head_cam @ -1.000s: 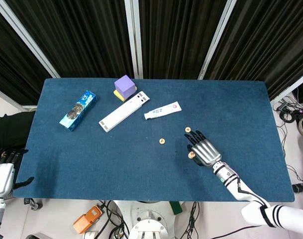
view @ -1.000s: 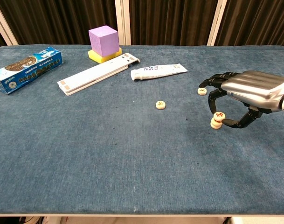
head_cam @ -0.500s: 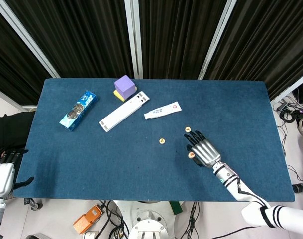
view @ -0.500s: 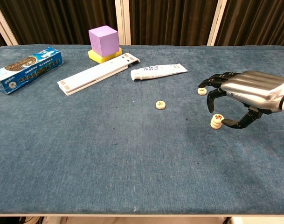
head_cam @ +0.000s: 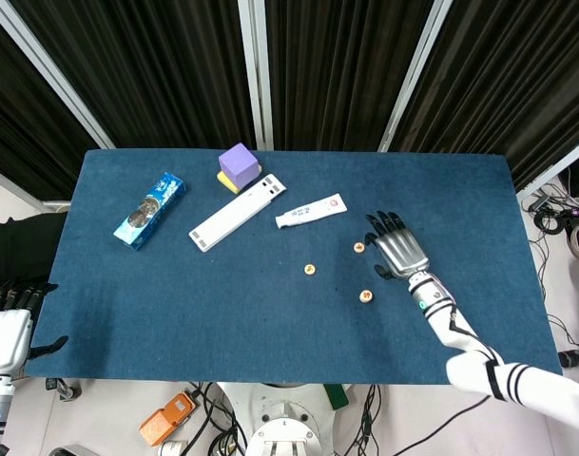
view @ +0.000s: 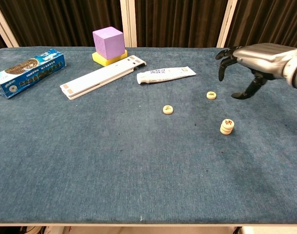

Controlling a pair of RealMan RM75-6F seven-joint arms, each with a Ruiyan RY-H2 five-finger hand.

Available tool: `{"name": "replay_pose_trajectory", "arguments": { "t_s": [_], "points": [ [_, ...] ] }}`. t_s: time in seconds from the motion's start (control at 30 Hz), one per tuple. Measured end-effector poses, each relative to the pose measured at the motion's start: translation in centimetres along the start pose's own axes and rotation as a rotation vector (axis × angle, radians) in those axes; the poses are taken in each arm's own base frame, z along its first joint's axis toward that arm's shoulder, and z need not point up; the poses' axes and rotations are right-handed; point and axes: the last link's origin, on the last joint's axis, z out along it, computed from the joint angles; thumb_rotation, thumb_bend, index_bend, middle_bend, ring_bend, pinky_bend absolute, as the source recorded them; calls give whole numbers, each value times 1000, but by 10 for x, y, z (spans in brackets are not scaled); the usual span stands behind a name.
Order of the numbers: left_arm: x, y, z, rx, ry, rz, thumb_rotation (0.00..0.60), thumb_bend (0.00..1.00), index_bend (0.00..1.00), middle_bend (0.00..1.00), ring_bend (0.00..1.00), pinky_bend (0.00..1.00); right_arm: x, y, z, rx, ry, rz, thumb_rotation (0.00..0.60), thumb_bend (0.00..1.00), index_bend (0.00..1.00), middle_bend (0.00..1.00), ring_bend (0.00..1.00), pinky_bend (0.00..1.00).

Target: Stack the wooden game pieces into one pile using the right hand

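1. On the blue worktop (view: 114,165), near its right side, stands a short pile of wooden game pieces (view: 227,126), no longer touched by anything
2. Up and away from that pile, compared with a moment ago: right hand (view: 253,61), fingers spread, thumb pointing down, holding nothing
3. Just beside and below that hand, one loose piece (view: 211,95); another loose piece (view: 168,109) further left, well apart from the pile
4. Probably the last placement finished and the near loose piece next in line; two pieces left to add
5. Off the worktop's near left corner, left hand (head_cam: 6,328), idle, open and empty
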Motion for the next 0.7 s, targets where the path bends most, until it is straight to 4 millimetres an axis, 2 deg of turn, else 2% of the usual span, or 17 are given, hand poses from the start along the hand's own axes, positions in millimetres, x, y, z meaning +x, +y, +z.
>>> {"name": "replay_pose_trajectory", "arguments": {
  "t_s": [0.3,0.7],
  "points": [
    [0,-2,-1,10,-6,5,600,6,206,183,123,0,-14,-11,37,-46,-54,-40,600,397,437,134,37,122],
    [-1,-3,-2,18,-9,6,600,5,205,183,123,0,-23,-20,52,-43,-78,-41,600,428,480,134,40,123]
  ]
}}
